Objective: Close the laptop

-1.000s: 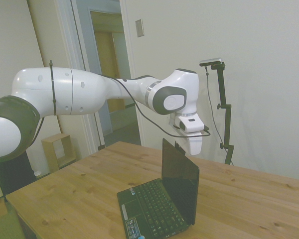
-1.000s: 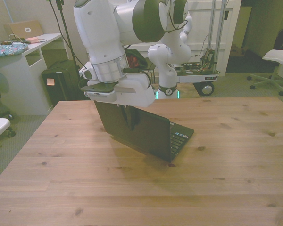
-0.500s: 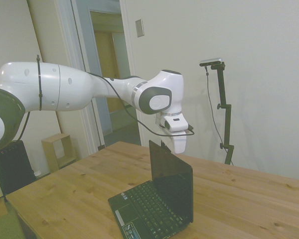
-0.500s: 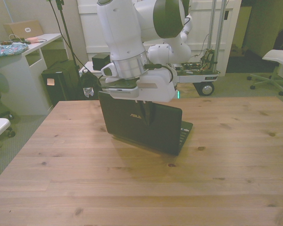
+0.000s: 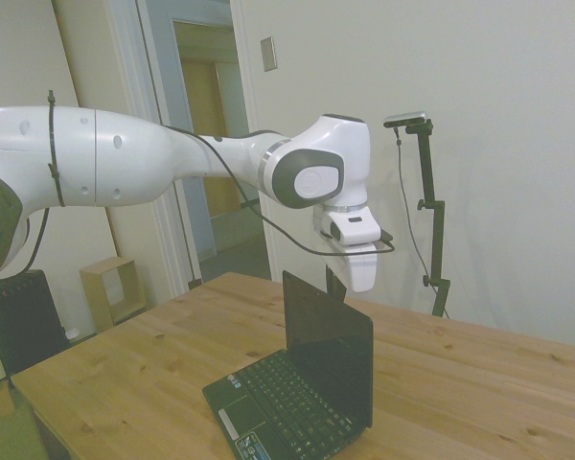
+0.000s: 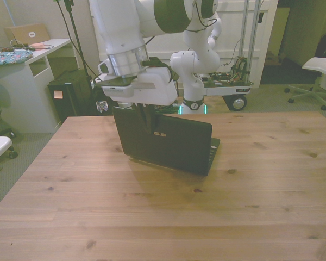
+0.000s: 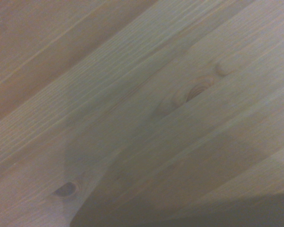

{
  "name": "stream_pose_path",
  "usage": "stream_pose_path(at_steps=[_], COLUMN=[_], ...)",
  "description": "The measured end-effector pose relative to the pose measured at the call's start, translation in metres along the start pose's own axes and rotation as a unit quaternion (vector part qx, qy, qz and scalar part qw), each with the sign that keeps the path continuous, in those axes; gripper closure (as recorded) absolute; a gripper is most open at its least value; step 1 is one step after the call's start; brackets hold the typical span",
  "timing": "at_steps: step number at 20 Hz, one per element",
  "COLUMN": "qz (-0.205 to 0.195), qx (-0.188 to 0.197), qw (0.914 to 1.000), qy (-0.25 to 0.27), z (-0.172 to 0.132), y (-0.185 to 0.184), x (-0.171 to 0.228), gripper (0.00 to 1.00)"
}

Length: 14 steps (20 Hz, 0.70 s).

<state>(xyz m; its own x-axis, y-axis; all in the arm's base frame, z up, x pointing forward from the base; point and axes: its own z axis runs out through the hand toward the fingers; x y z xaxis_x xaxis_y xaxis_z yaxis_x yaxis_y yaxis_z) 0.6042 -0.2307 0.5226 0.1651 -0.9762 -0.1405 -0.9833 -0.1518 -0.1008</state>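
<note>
The laptop [image 6: 165, 142] is standing open on the wooden table [image 6: 163, 212], its lid nearly upright; my gripper [image 6: 147, 120] is hanging just behind the lid's top edge, fingers seeming narrow together, holding nothing; my wrist camera is seeing only table planks [image 7: 146, 109].

The wooden counter [image 6: 250, 206] shows knotted pine planks, and the wrist view shows its grain and knots [image 7: 194, 90] close up. Beyond its far edge in the front view stand a white desk [image 6: 41, 54] at the left, a black box [image 6: 70, 92] beside it, a wheeled cart [image 6: 233, 87] and a white office chair [image 6: 320, 68] at the right. The side view shows a doorway [image 5: 206, 144] and a small wooden shelf cube [image 5: 110, 287].
</note>
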Motion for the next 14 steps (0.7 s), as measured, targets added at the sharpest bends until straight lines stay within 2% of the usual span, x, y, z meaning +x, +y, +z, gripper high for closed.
stream_pose_path(at_steps=[3,9,14], qz=[-0.010,-0.030,-0.043], qx=[-0.003,-0.016,-0.023], qw=[0.9999,0.9994,0.9988], qy=[0.004,0.002,0.007], z=[-0.005,0.005,0.002], y=[-0.001,-0.008,0.008], x=[-0.004,-0.025,-0.047], gripper=[1.00,1.00,1.00])
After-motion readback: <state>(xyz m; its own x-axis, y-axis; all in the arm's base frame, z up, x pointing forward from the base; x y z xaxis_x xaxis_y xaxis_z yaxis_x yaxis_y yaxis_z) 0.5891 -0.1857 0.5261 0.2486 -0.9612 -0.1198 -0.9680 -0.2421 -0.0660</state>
